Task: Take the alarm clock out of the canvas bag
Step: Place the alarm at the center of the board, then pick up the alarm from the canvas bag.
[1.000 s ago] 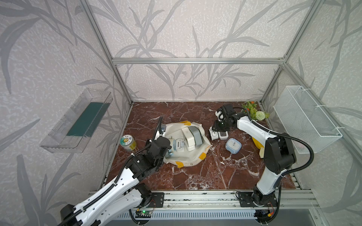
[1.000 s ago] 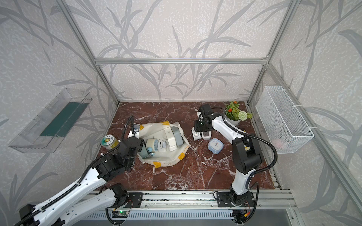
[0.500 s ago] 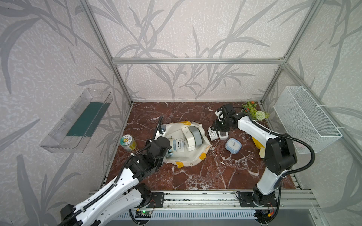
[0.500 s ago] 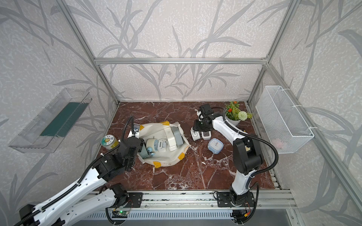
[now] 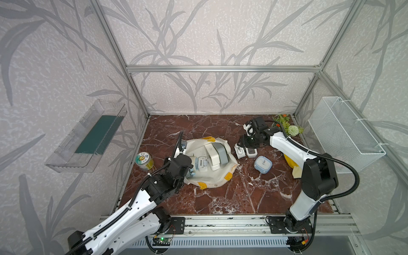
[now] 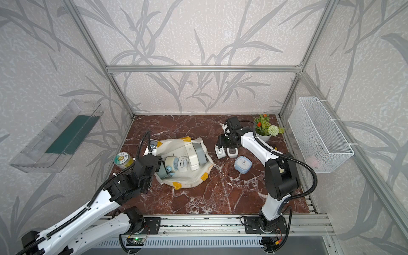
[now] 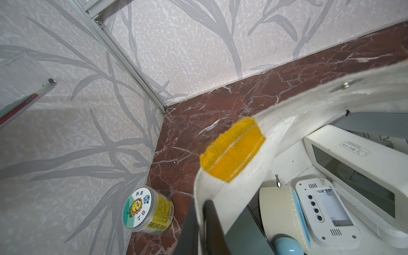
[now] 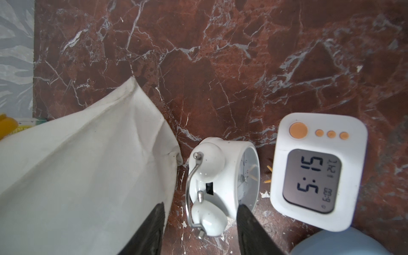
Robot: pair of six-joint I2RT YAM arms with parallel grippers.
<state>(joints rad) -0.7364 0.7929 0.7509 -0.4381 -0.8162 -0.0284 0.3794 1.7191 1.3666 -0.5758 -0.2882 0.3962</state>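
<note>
Right wrist view: the white twin-bell alarm clock (image 8: 220,183) is seen standing on the marble tabletop (image 8: 220,66), just beside the outer wall of the canvas bag (image 8: 88,165) and near a digital clock with orange buttons (image 8: 318,170). The right gripper (image 8: 200,207) is held over it with its jaws spread to either side. Bare marble shows between one finger and the clock, so the clock is judged to be let go rather than gripped. In the left wrist view the left gripper (image 7: 201,206) is clenched on the rim of the bag, by which the mouth is held up and open. Inside lie a round cream clock (image 7: 278,212), a small white digital clock (image 7: 326,209) and a long white clock (image 7: 353,167). In both top views the bag (image 5: 220,178) (image 6: 189,176) is shown mid-table, with a blue square clock (image 5: 262,165) outside it. The step in hand is judged to be the setting-down of one clock taken out. For the next move a straight lift is called for, so that the bell handle is not caught and the clock is not tipped. A reach back into the held-open mouth may then be needed, if another clock is meant.
</note>
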